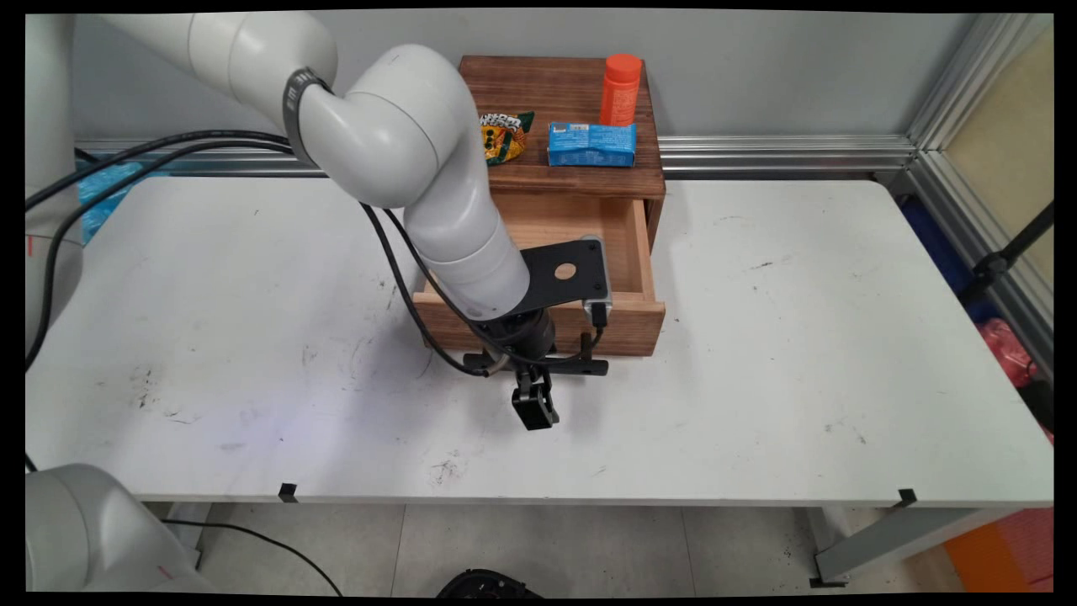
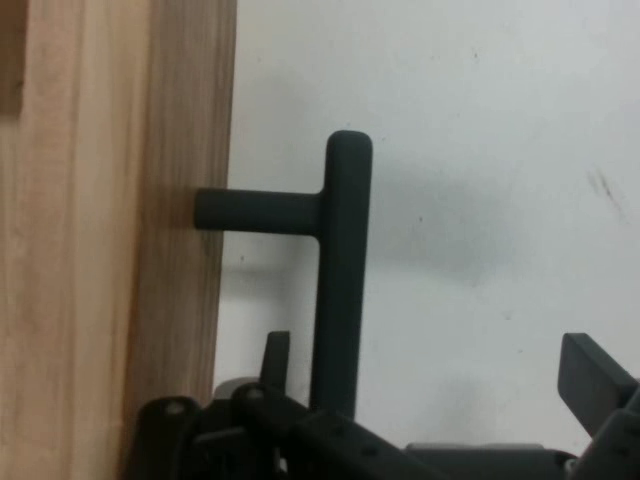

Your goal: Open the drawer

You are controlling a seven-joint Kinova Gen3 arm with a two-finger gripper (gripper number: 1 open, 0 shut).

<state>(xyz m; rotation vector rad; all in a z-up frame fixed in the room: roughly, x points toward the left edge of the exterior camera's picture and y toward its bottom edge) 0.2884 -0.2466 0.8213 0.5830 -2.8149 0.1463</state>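
**Open gripper astride the drawer handle**

The gripper [image 1: 533,389] pointed down at the white table [image 1: 799,337], just in front of a small wooden cabinet [image 1: 555,93] that stood against the back wall; its drawer [image 1: 572,227] stood open towards the near edge, and what showed of the inside past the arm looked bare. The black handle [image 1: 580,367] stuck out from the drawer front [image 1: 631,324] on a short post, its bar running along the front.

In the hand view the gripper [image 2: 430,350] had its fingers [image 2: 590,375] apart, one on each side of the handle [image 2: 340,260]; the bar ran between them, nearer the finger on the drawer's side; neither pad was seen pressing on it, though the contact low down was hidden by the linkage; the drawer front [image 2: 170,250] filled the left of that view.

On top of the cabinet stood an orange bottle [image 1: 621,88] at the back right; a blue carton [image 1: 591,144] lay just in front of it; a snack packet [image 1: 505,135] lay to the left, partly hidden by the arm; all three were well apart from the gripper.
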